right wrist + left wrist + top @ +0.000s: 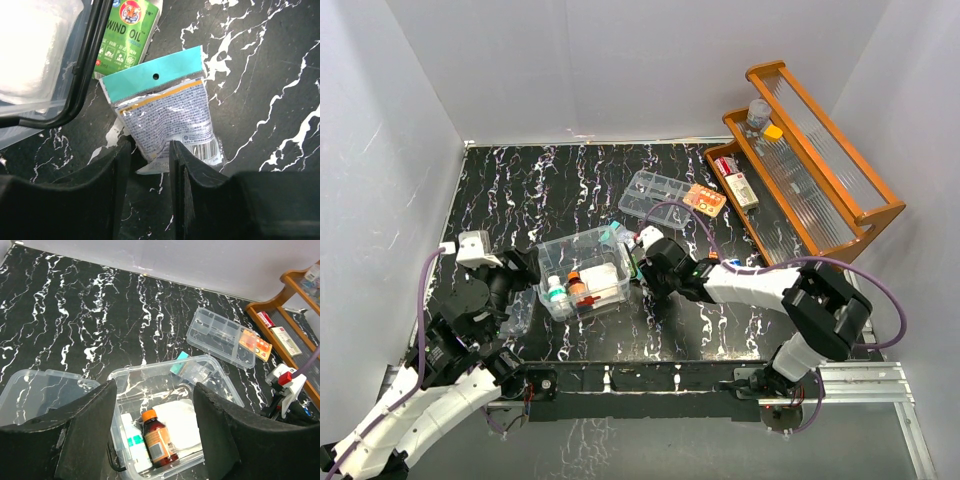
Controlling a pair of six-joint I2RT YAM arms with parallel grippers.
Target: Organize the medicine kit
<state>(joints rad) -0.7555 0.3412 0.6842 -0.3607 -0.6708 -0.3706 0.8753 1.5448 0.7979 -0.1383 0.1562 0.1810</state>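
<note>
The medicine kit [575, 240] stands open at mid-table, a brown bottle [157, 440] inside. Just beside its right wall the right gripper [150, 150] is closing on a teal-topped packet [165, 110], whose lower edge is hidden between the fingers. A green box [131, 30] is cut off by the frame. The left gripper [155, 386] hangs over the kit, jaws apart and empty.

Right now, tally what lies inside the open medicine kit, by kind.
Inside the medicine kit:
Bottles: 2 (brown bottle, white bottle)
White pad: 1
Total: 3
The teal-topped packet lies outside, uncounted.
</note>
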